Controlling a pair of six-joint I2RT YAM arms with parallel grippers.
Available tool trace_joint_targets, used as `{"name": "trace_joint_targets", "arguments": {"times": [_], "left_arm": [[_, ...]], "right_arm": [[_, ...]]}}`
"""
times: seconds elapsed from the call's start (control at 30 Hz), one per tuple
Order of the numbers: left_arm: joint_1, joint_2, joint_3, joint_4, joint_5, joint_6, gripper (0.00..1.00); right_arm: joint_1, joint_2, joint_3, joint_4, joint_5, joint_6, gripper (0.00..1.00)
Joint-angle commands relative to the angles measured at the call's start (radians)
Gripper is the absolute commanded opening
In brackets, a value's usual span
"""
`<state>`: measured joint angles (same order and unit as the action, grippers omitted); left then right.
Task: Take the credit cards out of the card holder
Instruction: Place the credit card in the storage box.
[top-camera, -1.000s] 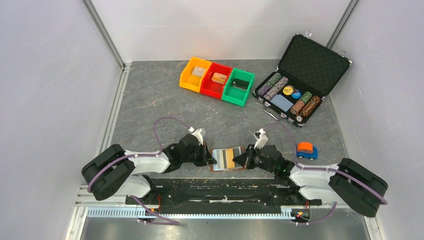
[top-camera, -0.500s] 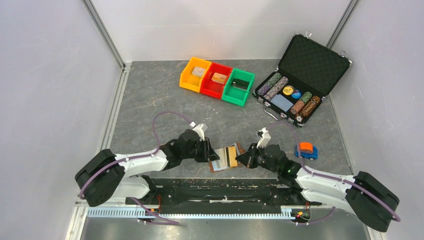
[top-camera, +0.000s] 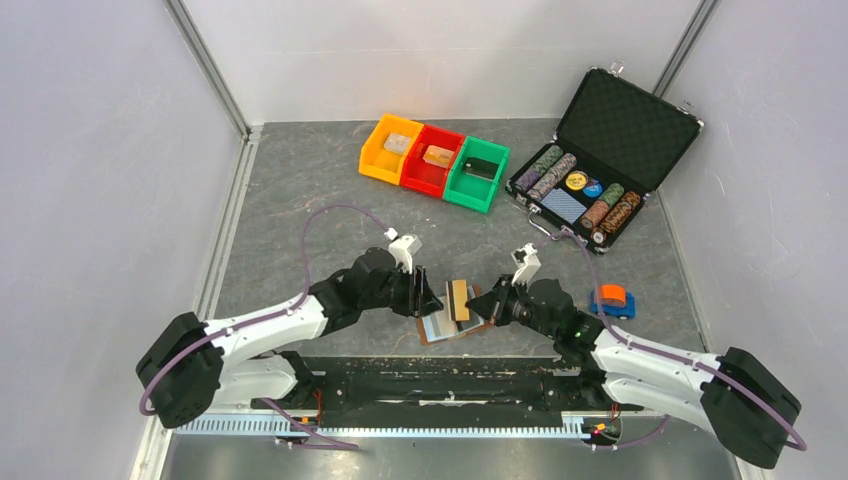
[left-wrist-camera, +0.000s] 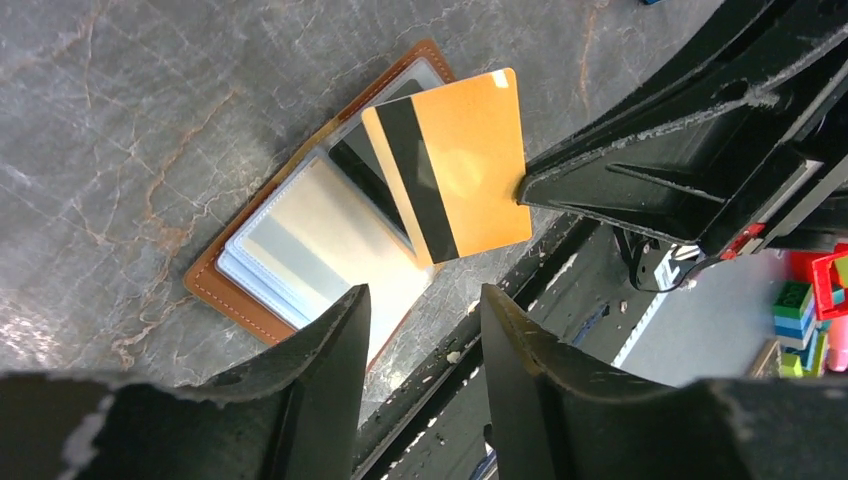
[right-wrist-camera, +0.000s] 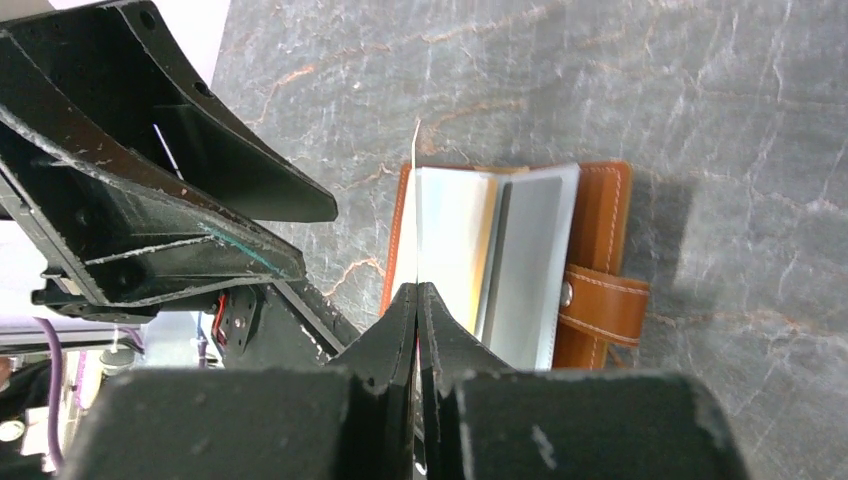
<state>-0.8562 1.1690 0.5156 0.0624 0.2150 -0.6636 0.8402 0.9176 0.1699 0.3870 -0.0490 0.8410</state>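
The card holder (top-camera: 440, 328) lies spread open on the table, brown leather with pale inner pockets (left-wrist-camera: 300, 235); its snap tab (right-wrist-camera: 603, 303) points sideways. My right gripper (top-camera: 483, 303) is shut on the edge of a gold credit card with a black stripe (left-wrist-camera: 450, 170), holding it clear above the holder. The card appears edge-on in the right wrist view (right-wrist-camera: 417, 215) between the closed fingertips (right-wrist-camera: 405, 300). My left gripper (left-wrist-camera: 420, 330) is open and empty, hovering over the holder's left part, close to the card (top-camera: 459, 298). A dark card face shows in a pocket (left-wrist-camera: 362, 172).
Orange, red and green bins (top-camera: 434, 160) stand at the back middle. An open black chip case (top-camera: 600, 160) with poker chips sits at the back right. A small blue and orange toy car (top-camera: 611, 299) is right of my right gripper. The table's near edge rail (left-wrist-camera: 520, 300) runs just below the holder.
My right gripper has drawn the gold card out of the holder and lifted it. Both grippers have moved up and away from the near edge. The holder stays open on the table.
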Motion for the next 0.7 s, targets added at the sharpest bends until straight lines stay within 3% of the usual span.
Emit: {"name": "trace_joint_targets", "arguments": {"times": [0.0,0.13,0.3,0.67], "left_arm": [[-0.009,-0.057,0.119,-0.119,-0.047,0.111,0.54],[-0.009,-0.03,0.277,-0.311,-0.097,-0.003,0.56],[-0.007,-0.042,0.365,-0.407,-0.123,-0.096,0.57],[0.008,-0.138,0.487,-0.485,-0.183,-0.167,0.63]], "right_arm": [[-0.005,-0.036,0.086,0.029,0.009,-0.142,0.0],[-0.003,-0.033,0.133,0.029,0.081,-0.488,0.0],[0.003,-0.057,0.138,0.12,0.197,-0.811,0.0],[0.127,-0.029,-0.157,0.871,0.351,-1.708,0.0]]}}
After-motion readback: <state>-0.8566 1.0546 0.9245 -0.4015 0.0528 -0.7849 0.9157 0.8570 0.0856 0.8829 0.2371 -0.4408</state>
